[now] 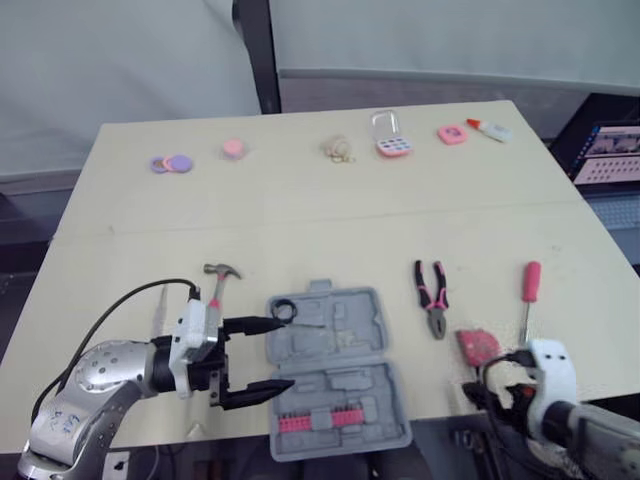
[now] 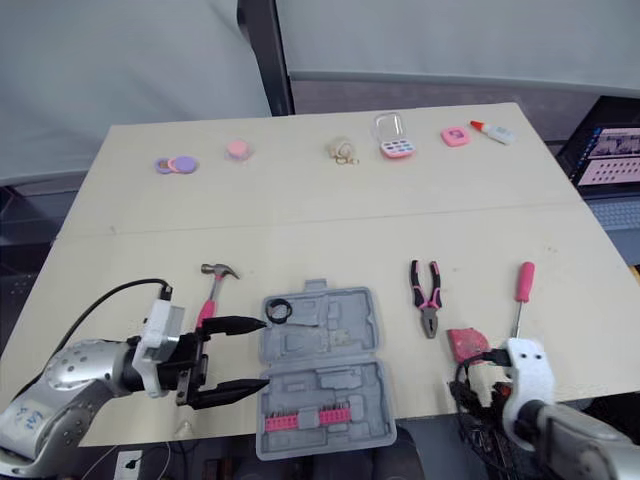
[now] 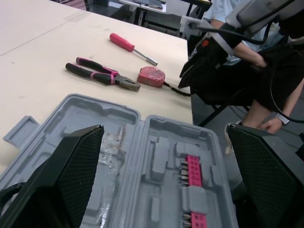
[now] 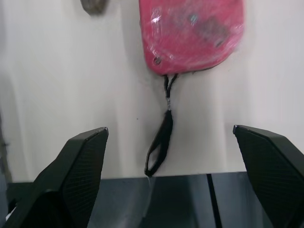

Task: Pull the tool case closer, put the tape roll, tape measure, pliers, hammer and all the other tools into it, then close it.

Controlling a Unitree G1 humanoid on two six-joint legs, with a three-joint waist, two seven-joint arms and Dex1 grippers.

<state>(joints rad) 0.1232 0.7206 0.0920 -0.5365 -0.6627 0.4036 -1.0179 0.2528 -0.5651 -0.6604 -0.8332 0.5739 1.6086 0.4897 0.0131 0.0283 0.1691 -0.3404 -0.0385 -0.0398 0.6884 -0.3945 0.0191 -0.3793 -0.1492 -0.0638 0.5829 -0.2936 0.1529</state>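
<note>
**Jaws released on both sides, tool case lying open**

Left jaws are spread wide at the left edge of the open tool case, and we see nothing in them. One finger points at the black tape roll, which sits on the case's far-left corner. The other finger reaches the left edge of the near half. Just beyond that arm the hammer lies flat on the counter, pink handle toward us. Moving right, the grey case sits at the counter's near edge, with a row of pink bits in its near half. Next come the pliers, handles pointing away, apart from the case. Then we reach the pink tape measure, its black strap trailing toward the right jaws, which are parted wide and empty just short of it. Furthest right, the screwdriver lies with its pink handle away from us.
</note>
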